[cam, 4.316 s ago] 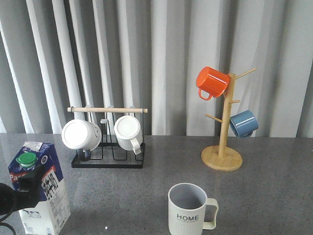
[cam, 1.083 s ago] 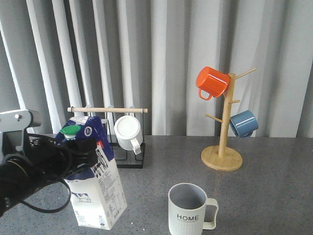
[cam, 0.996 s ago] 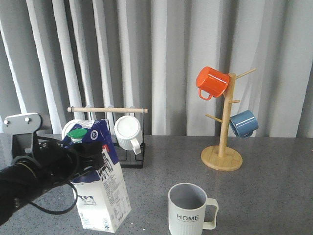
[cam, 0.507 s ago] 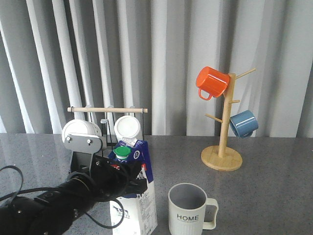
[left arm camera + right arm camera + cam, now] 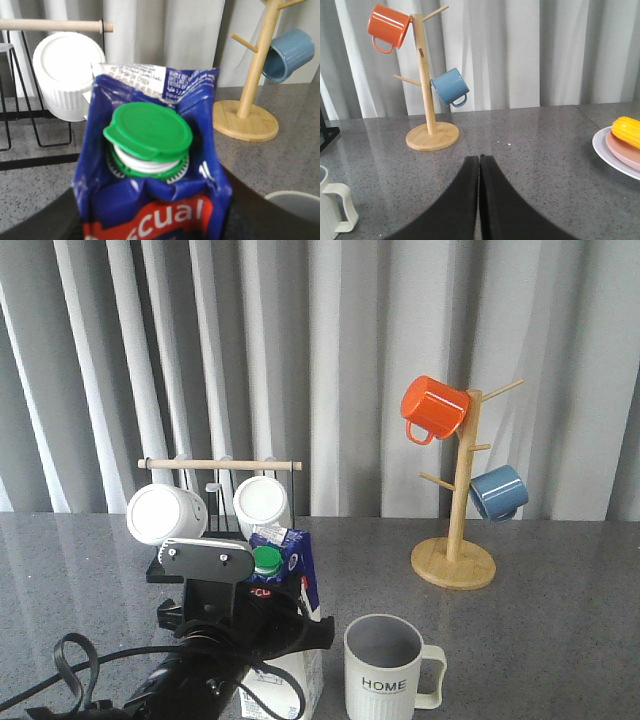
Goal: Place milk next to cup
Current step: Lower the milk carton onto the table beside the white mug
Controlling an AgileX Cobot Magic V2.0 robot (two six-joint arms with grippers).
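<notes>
The milk [image 5: 290, 558], a blue-and-white carton with a green cap [image 5: 266, 560], stands upright just left of the cup [image 5: 384, 672], a white ribbed mug marked "HOME". A small gap separates them. My left gripper [image 5: 272, 628] is shut on the milk, its black fingers on both sides of the carton. I cannot tell whether the carton's base rests on the table. In the left wrist view the milk [image 5: 150, 200] fills the frame and the cup's rim [image 5: 295, 200] shows beside it. My right gripper [image 5: 479, 159] is shut and empty over bare table; the cup's handle [image 5: 337, 205] shows at its side.
A black rack [image 5: 222, 562] with two white mugs stands behind the milk. A wooden mug tree [image 5: 455, 560] with an orange mug [image 5: 433, 408] and a blue mug [image 5: 498, 492] stands at the back right. A plate [image 5: 612, 155] with corn [image 5: 627, 131] lies at the far right.
My left gripper has carried the milk from the table's left front across to the right, up to the cup's left side. The carton now stands upright. The right gripper was already shut and has not moved.
</notes>
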